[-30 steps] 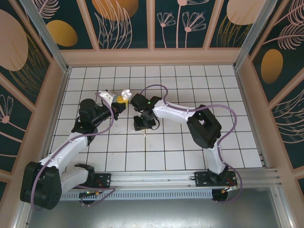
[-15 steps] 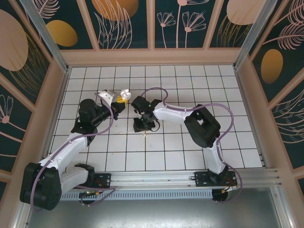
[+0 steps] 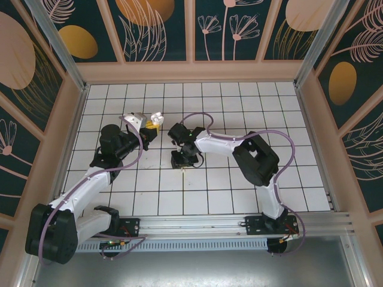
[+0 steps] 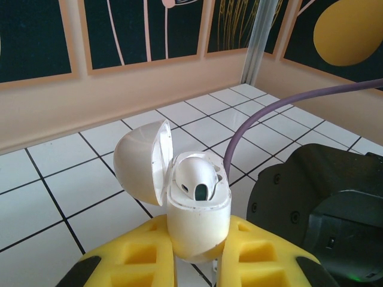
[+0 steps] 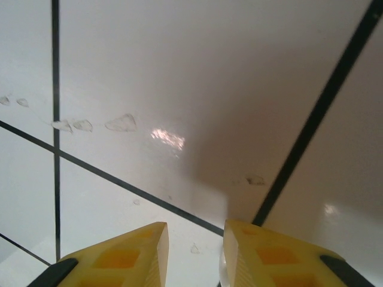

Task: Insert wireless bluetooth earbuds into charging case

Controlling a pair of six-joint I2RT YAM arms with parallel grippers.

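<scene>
Compared with one second earlier, the right tool has shifted slightly toward 6 o'clock in the top view, while the left tool and its load have kept their place. The left tool is clamped on a white oval plastic charging case, held upright with its hinged lid swung open toward 9 o'clock. One glossy whitish plastic earbud sits in the case's well. In the top view the case lies at 11 o'clock from the right tool, near but apart. The right tool points down close over the white tiled bench. Its yellow fingers stand narrowly apart with tile showing between them. A pale sliver against one inner face is too small to identify, so whether anything is gripped cannot be told. Both tools work left of the bench's middle, well apart from the peach-coloured walls, and bare tiles extend toward 12 and 3 o'clock. From the left wrist, the right arm's black housing stands just beside the case at 4 o'clock, and a purple cable arcs behind at 1 o'clock.
</scene>
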